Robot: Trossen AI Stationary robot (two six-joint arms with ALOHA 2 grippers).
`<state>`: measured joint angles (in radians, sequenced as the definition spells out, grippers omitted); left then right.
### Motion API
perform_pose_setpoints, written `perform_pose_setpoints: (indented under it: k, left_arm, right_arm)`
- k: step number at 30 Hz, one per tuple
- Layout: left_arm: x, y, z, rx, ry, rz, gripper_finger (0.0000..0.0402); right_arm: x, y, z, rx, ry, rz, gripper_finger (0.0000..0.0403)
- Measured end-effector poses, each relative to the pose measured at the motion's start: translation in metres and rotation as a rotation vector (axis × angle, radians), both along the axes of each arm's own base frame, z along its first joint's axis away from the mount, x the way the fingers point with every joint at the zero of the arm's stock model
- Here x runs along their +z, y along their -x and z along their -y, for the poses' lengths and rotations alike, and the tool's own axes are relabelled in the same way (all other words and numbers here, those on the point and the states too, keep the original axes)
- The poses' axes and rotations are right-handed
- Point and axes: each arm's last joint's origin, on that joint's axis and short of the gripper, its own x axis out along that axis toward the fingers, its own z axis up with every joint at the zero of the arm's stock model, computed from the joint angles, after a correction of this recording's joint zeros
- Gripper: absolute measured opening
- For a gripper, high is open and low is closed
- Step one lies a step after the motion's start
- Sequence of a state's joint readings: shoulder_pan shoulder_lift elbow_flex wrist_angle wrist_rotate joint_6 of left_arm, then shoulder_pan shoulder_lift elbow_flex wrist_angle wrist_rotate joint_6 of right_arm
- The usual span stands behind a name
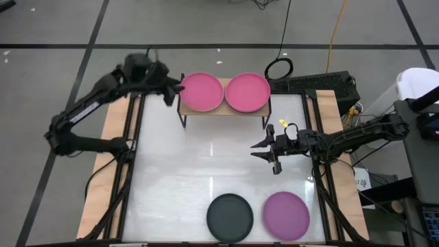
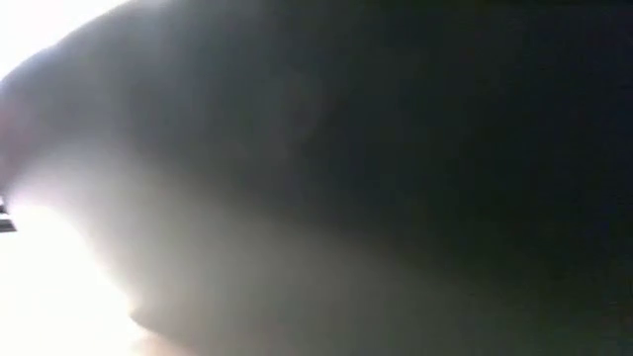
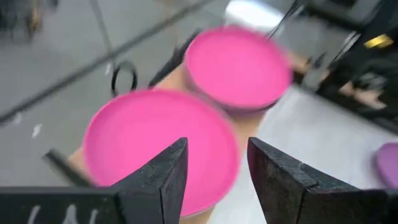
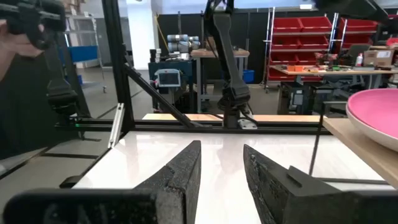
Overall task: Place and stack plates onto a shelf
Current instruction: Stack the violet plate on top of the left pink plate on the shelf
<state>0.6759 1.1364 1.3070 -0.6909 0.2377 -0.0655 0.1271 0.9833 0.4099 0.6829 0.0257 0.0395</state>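
Black plate [image 1: 230, 217] and purple plate [image 1: 286, 215] sit flat on the table's near edge, look stiff, light, slick, so I'd pinch a rim; pink plates fill the shelf [image 1: 223, 110], left gripper [image 3: 214, 177] and right gripper [image 4: 221, 174] both open, empty.

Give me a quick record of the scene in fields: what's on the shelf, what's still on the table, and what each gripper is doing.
shelf: holds two pink plates side by side, left plate, right plate
table: black plate and purple plate at the near edge
left gripper: open, empty, at the shelf's left end
right gripper: open, empty, above mid-table
low view: blocked, shows nothing
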Motion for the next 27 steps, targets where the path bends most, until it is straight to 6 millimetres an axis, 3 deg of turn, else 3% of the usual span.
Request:
perform_pose_setpoints:
  k: [6,13,18,27]
  left_arm:
    - [-0.025,0.005,0.047,-0.106,-0.098,0.291,0.0170]
    - [-0.069,0.001,0.079,-0.231,-0.109,0.504,0.0170]
    - [-0.092,-0.005,0.095,-0.305,-0.125,0.576,0.0170]
    - [-0.127,-0.007,0.118,-0.282,-0.133,0.529,0.0170]
  right_arm:
    - [0.018,-0.006,-0.002,0.006,0.009,-0.064,0.0102]
    - [0.053,-0.017,-0.004,0.004,0.025,-0.389,0.0102]
    - [0.053,-0.019,-0.013,0.082,0.011,-0.535,0.0102]
    - [0.035,-0.016,-0.036,0.145,-0.013,-0.698,0.0102]
